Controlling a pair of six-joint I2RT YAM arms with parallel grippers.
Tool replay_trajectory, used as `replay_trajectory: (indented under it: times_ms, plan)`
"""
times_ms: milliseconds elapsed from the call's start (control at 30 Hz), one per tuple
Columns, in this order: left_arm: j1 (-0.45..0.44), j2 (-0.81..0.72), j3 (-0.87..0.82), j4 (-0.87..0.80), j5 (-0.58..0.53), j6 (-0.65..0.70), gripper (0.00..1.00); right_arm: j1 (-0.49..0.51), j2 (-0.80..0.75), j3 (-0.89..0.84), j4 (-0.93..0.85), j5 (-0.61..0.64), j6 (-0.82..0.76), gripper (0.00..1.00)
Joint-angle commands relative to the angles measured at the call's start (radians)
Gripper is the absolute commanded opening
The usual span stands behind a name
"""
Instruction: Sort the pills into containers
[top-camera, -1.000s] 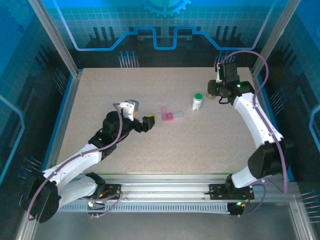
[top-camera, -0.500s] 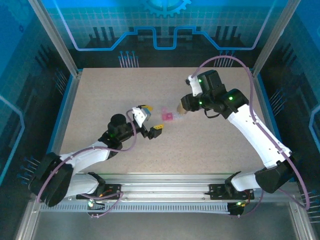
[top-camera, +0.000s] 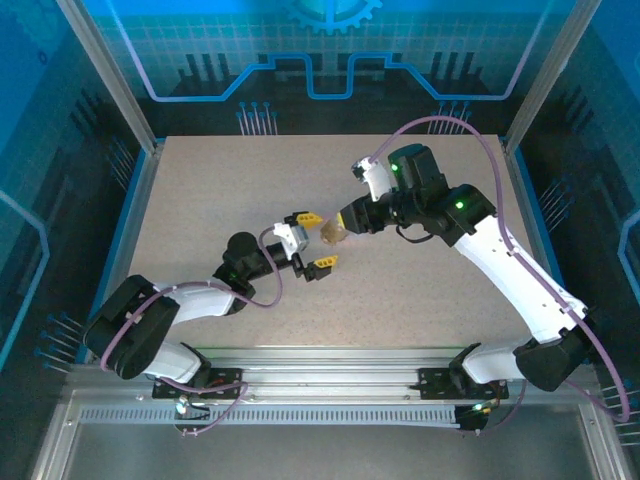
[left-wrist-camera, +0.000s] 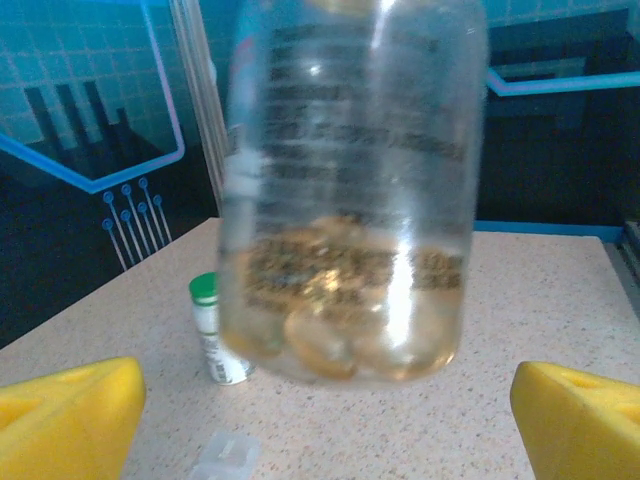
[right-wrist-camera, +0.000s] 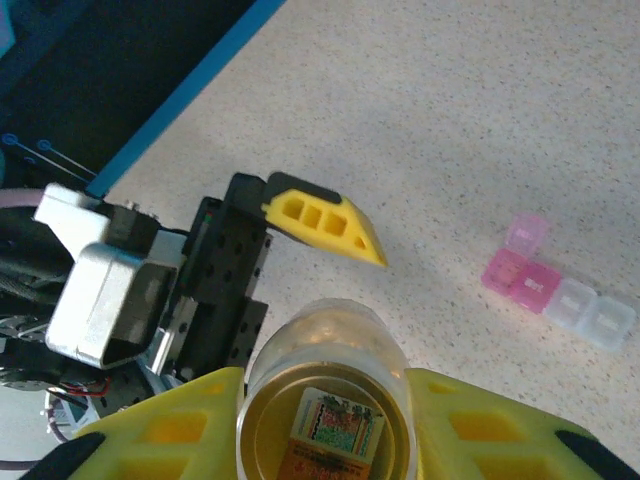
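Three containers are in play, and none looks finished. A brownish vial (left-wrist-camera: 350, 190) hangs in the air above the middle of the bench (top-camera: 200, 190), clamped in the right jaws, whose yellow fingers (right-wrist-camera: 480, 420) press on either side of it. A white bottle with a green cap (left-wrist-camera: 215, 335) stands upright on the bench behind it. A strip of pink and clear compartments (right-wrist-camera: 555, 292) lies flat nearby, well apart from the vial. One pink lid seems to be raised, though it is too small to be sure.

By my reading the job is at an early or middle stage. Some pale, rounded pills sit inside the vial, and a hand-over between the arms looks to be in hand. The left jaws stand wide open, their yellow fingertips (left-wrist-camera: 70, 415) spread to either side of the vial and just short of it, holding nothing. Whatever goes into the bottle and the strip is left to do. I see no loose pills on the bench.

The vial's long axis runs close to vertical, tipped only slightly. The pills lie pooled at its lower end, toward the bench. Its upper end faces the right wrist camera, which looks straight down its length. Whether that end is capped I cannot tell.
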Motion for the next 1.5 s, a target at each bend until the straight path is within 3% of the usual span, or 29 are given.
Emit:
replay_trajectory:
  times_ms: [0,600,933,1167,1333,1467]
  plan:
    - [-0.024,-0.009,0.040,-0.005,0.026,0.019,0.94,0.020,-0.011,-0.021,0.047,-0.059,0.021,0.37]
    - [-0.071,-0.024,0.058,-0.026,-0.003,0.020,0.85,0.032,0.023,-0.031,0.062,-0.061,0.030,0.37]
    - [-0.075,-0.035,0.060,-0.025,-0.018,0.027,0.73,0.037,0.031,-0.033,0.057,-0.061,0.028,0.37]
    - [-0.076,-0.039,0.054,-0.029,-0.015,0.038,0.49,0.038,0.031,-0.033,0.052,-0.055,0.026,0.37]
    - [-0.078,-0.050,0.046,-0.035,-0.001,0.059,0.38,0.038,0.029,-0.031,0.044,-0.046,0.024,0.38]
    - [-0.077,-0.052,0.035,-0.033,-0.023,0.064,0.32,0.038,0.017,-0.025,0.043,-0.021,0.029,0.51]
